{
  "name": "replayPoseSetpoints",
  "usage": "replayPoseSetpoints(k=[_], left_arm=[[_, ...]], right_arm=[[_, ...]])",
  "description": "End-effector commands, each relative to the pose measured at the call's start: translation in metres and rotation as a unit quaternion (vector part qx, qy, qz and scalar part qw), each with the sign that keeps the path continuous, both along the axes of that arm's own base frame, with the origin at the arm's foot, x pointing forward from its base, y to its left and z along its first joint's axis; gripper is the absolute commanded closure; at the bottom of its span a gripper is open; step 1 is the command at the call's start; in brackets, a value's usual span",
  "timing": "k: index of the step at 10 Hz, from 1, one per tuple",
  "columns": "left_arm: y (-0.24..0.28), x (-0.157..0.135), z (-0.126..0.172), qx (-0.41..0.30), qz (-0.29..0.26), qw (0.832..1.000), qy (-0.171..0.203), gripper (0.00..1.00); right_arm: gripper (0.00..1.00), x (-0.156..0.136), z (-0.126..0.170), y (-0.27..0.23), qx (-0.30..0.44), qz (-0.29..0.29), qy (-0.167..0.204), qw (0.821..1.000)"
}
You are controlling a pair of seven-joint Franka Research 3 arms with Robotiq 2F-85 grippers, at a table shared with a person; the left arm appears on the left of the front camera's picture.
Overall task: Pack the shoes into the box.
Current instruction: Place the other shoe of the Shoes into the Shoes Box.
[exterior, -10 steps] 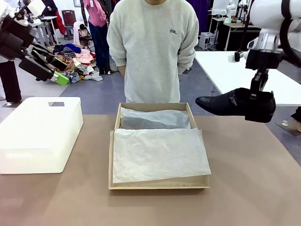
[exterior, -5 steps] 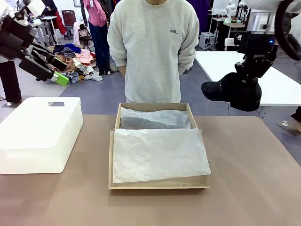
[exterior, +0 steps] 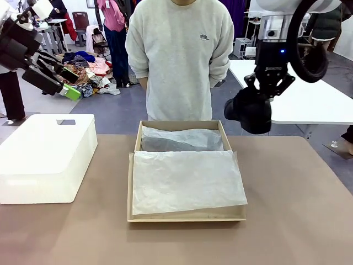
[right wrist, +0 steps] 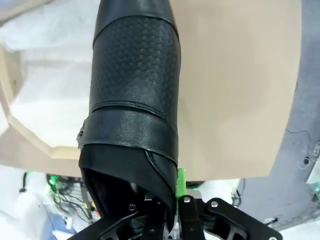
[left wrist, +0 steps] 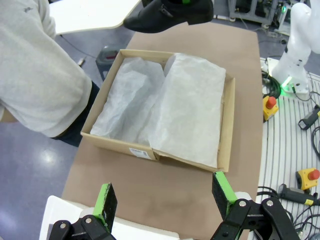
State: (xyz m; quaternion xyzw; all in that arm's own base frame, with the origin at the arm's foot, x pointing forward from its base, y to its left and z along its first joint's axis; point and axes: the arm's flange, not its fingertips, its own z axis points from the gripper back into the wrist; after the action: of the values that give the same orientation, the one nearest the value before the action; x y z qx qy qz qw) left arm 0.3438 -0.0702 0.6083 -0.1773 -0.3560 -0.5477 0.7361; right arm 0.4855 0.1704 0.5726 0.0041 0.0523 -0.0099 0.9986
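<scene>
One glossy black shoe [exterior: 249, 112] hangs in the air just past the far right corner of the box [exterior: 132, 187], and my right gripper [exterior: 268, 84] is shut on its heel collar from above. From the right wrist, the shoe [right wrist: 135, 90] runs away from my right gripper [right wrist: 172, 197], its toe over the table beside the box [right wrist: 10, 107]. The tan box lies open, with white tissue paper [exterior: 185, 179] spread over its inside. My left gripper [exterior: 69, 83] is open, raised at the far left. Its own camera shows the left gripper [left wrist: 164, 197] open, high above the box [left wrist: 227, 130] and the shoe [left wrist: 170, 12].
A large white plastic bin [exterior: 44, 157] stands on the left of the brown table [exterior: 298, 210]. A person in a grey sweatshirt [exterior: 182, 61] stands at the far edge behind the box. A white table [exterior: 309, 99] is at the back right.
My right arm has carried the shoe left toward the box and turned it from sideways to end-on. The left arm, box and person have not moved.
</scene>
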Motion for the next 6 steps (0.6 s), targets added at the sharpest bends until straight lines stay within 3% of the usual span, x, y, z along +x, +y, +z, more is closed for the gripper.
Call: replayPoseSetpoints(k=[1,2,3,6], left_arm=[[0.000,0.000,0.000,-0.006,-0.008,1.000,-0.002,0.00],[0.000,0.000,0.000,-0.006,-0.008,1.000,-0.002,0.00],[0.000,0.000,0.000,-0.006,-0.008,1.000,-0.002,0.00],[0.000,0.000,0.000,-0.006,-0.008,1.000,-0.002,0.00]], right_arm=[[1.00,-0.012,-0.003,0.009,0.009,-0.031,-0.050,0.998],[1.00,-0.013,-0.004,0.005,0.015,-0.026,-0.053,0.998],[1.00,-0.001,0.002,0.009,0.005,-0.011,-0.018,1.000],[1.00,-0.001,0.002,0.009,0.005,-0.011,-0.018,1.000]])
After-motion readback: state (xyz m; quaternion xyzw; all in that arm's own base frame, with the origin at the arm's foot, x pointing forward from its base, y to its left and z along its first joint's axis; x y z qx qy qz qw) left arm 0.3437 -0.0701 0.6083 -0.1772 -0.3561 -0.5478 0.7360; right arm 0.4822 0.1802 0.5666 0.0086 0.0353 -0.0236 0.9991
